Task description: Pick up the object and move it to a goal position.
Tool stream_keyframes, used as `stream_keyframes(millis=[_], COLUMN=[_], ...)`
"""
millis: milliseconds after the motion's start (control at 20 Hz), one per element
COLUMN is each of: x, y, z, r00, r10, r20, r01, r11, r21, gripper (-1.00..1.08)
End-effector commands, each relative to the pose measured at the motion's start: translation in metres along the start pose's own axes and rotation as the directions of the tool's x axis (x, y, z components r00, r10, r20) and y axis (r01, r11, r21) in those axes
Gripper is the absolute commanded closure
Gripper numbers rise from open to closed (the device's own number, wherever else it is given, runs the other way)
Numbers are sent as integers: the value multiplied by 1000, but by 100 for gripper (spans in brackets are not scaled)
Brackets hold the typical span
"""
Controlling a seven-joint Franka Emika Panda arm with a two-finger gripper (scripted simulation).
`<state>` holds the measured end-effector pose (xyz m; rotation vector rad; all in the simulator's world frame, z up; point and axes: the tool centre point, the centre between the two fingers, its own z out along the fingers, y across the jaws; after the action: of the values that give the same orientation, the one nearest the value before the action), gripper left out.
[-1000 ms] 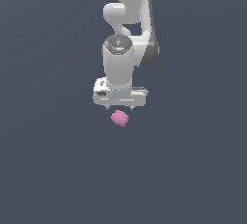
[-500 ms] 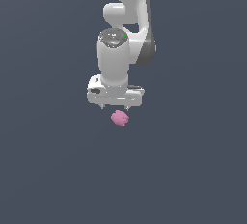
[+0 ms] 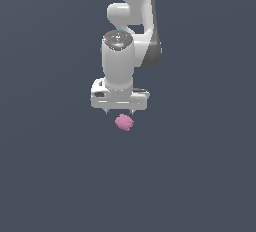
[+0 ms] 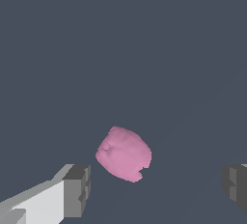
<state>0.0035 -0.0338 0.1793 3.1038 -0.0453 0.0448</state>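
White Panda arm showing its rounded, glossy body

The arm [image 3: 131,6] is appearing as smooth white cylindrical segments with a dark grey band at one joint and a shiny grey cap on the wrist housing. A wide, boxy white gripper [image 3: 120,111] is carrying thin dark seams along its front. In the wrist view, the fingers [image 4: 53,200] are showing white shafts ending in ribbed dark grey pads.

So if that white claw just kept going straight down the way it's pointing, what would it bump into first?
Most likely the pink blob. The gripper is open, and the blob sits ahead between the fingers, nearer one of them. How far off it is remains unclear.
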Motion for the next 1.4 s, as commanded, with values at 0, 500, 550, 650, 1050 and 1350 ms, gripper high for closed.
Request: stream_keyframes(millis=[0,500,550,650,1050,1350], x=[-1,-7,-8,-10,-19,-26], y=[0,-2,-3,-3,-7,-10], z=[2,18,20,25,44,58], r00=[1000,982,977,964,884,795], r10=[-22,-191,-214,-265,-468,-607], r20=[1,6,7,8,9,6], r01=[22,191,214,265,468,606], r11=[1000,982,977,964,884,795], r21=[0,5,5,7,18,28], gripper=[-92,-92,-92,-92,-92,-92])
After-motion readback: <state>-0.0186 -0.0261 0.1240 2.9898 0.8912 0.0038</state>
